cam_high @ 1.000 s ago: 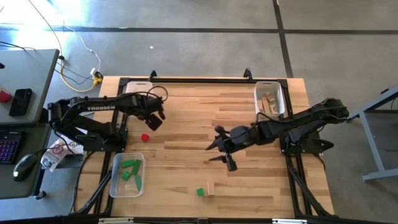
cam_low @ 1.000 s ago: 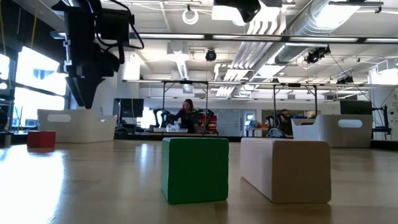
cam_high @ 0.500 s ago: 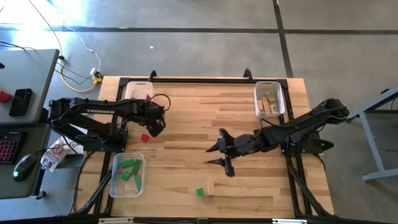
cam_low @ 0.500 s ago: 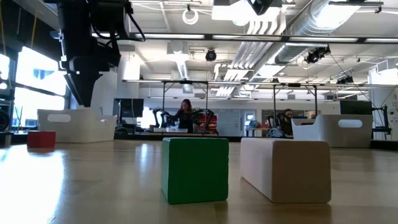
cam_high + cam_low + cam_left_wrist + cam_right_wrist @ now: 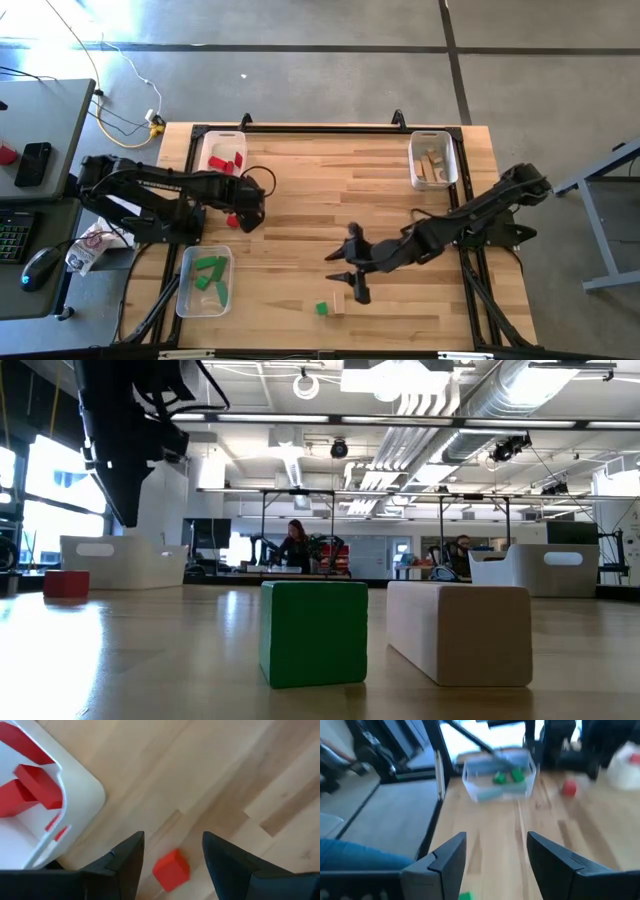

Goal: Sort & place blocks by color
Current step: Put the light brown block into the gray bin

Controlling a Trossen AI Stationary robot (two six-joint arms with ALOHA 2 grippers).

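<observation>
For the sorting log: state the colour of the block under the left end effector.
Red block, clearest in the left wrist view.

left gripper (image 5: 172, 851) fingers standing apart, a loose red block (image 5: 171, 869) lying on the table (image 5: 225, 780) between the tips. white tray (image 5: 75, 815) sitting nearby, holding red blocks (image 5: 37, 785).

My left arm reaches in from the left edge, stretched across the tabletop w/ the elbow low. Left claw (image 5: 246, 212) points down, fingers (image 5: 127, 862) spread apart, nothing between them. Right arm comes in from the right side, extended long and high toward mid-tabletop, forearm angled to the front. Right claw (image 5: 345, 268) has both fingers (image 5: 445, 861) wide apart, empty, tips aimed toward the left-front.
</observation>
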